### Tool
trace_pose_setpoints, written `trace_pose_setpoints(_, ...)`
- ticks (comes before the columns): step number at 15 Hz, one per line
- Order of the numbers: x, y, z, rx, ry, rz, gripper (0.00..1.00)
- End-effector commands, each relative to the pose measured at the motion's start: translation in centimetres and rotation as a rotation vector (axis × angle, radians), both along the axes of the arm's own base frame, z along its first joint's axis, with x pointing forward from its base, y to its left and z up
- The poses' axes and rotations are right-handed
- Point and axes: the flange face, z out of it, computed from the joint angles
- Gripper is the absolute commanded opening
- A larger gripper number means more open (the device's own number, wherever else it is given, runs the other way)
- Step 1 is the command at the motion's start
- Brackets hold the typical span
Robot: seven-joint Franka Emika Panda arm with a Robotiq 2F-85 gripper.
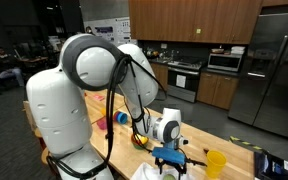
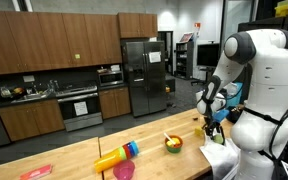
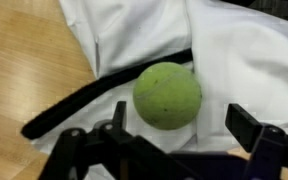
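A green tennis ball (image 3: 167, 95) lies on a crumpled white cloth (image 3: 234, 50) with a black strip (image 3: 94, 95) across it. My gripper (image 3: 181, 127) is open and hovers just above the ball, one finger on each side and neither touching it. In both exterior views the gripper (image 1: 170, 153) (image 2: 215, 128) points down over the white cloth (image 2: 220, 156) at the end of the wooden counter (image 2: 154, 160). I can make out the ball in those views.
A yellow cup (image 1: 216, 162) stands near the gripper. A green bowl (image 2: 173, 145), a yellow and blue cylinder (image 2: 117, 156), a pink cup (image 2: 124, 171) and a red item (image 2: 36, 172) lie along the counter. Kitchen cabinets and a steel fridge (image 2: 142, 75) stand behind.
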Motion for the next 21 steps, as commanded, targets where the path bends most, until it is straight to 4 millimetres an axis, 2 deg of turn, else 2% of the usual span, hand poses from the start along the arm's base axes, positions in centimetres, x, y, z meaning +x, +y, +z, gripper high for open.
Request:
trace_pose_setpoints(1,-1.0,-1.2,1.1,-0.077,-0.003,-0.061,1.00)
trace_pose_setpoints(8,-3.3,-0.8,-0.5,-0.032,-0.008,-0.124,1.00)
trace_pose_setpoints(10,-2.6,-0.9,-1.0,-0.033,-0.008,-0.117,1.00)
trace_pose_setpoints(11,-2.6,-0.8,-0.9,-0.050,-0.007,-0.106,0.75)
trace_pose_setpoints(12,-2.4,-0.6,-0.9,-0.061,-0.012,-0.090,0.74)
trace_pose_setpoints(17,-2.4,-0.6,-0.4,-0.104,-0.020,-0.059,0.38)
trace_pose_setpoints(21,-1.7,-0.6,-0.4,-0.111,-0.021,-0.056,0.38)
